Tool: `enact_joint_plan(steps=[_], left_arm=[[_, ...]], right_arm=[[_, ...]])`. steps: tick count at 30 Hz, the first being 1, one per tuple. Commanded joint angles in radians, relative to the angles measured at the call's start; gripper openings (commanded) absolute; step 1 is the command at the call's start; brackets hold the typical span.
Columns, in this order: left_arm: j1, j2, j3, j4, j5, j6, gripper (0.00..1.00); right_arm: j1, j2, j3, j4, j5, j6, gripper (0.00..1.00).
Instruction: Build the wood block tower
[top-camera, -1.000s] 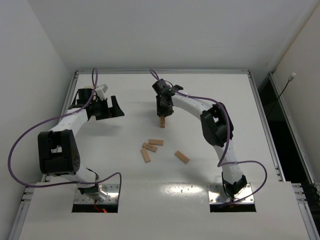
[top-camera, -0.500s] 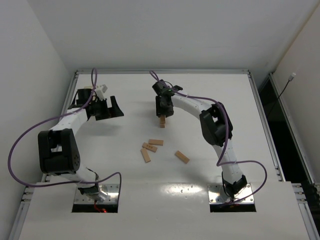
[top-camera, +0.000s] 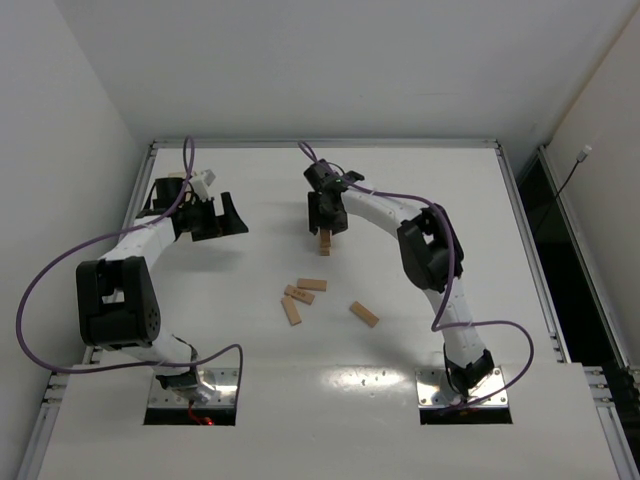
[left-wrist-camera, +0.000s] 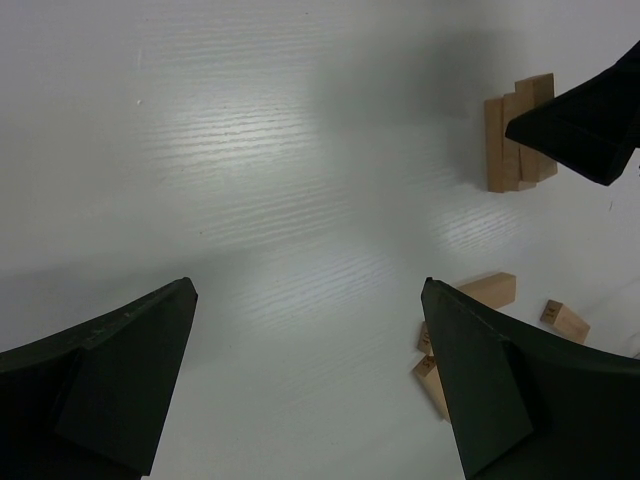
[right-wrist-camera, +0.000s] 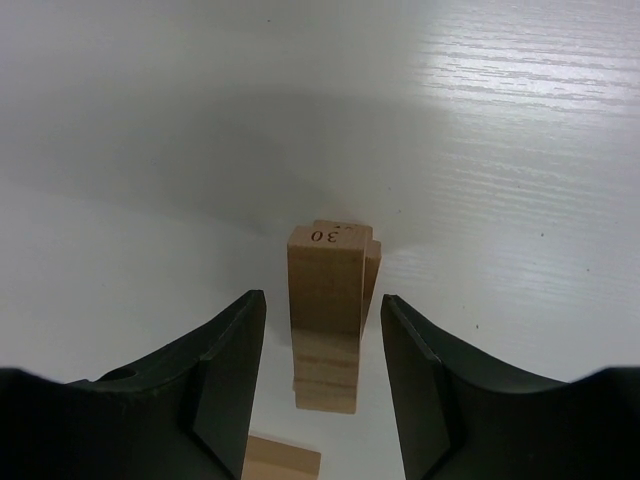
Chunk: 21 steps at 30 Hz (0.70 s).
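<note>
The wood block tower (top-camera: 325, 242) is a slim stack of light-tan bars at the table's middle back. In the right wrist view the tower (right-wrist-camera: 328, 300) stands between my jaws, its top bar marked "30". My right gripper (top-camera: 324, 216) (right-wrist-camera: 322, 305) is open, just above the tower, with a gap on each side of the top bar. My left gripper (top-camera: 226, 214) (left-wrist-camera: 308, 290) is open and empty, well to the left of the tower. The left wrist view shows the tower (left-wrist-camera: 512, 140) at the upper right, partly behind the right gripper (left-wrist-camera: 585, 125).
Several loose bars lie in front of the tower: one (top-camera: 311, 284), two beside it (top-camera: 297, 294) (top-camera: 291, 311), and one apart to the right (top-camera: 364, 314). Some show in the left wrist view (left-wrist-camera: 488, 290) (left-wrist-camera: 565, 321), and one in the right wrist view (right-wrist-camera: 282, 460).
My right gripper has opened wider over the tower. The tower, the loose bars and the left arm have not moved.
</note>
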Motion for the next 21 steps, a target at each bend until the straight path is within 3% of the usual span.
enact_joint_plan(steps=[1,21], left_arm=[[0.011,0.005,0.014,0.020,0.023,0.004,0.94],[0.011,0.005,0.014,0.020,0.023,0.004,0.94]], right_arm=[[-0.002,0.021,0.055,0.026,-0.005,0.010,0.47],[-0.002,0.040,0.074,0.026,-0.005,0.019,0.42]])
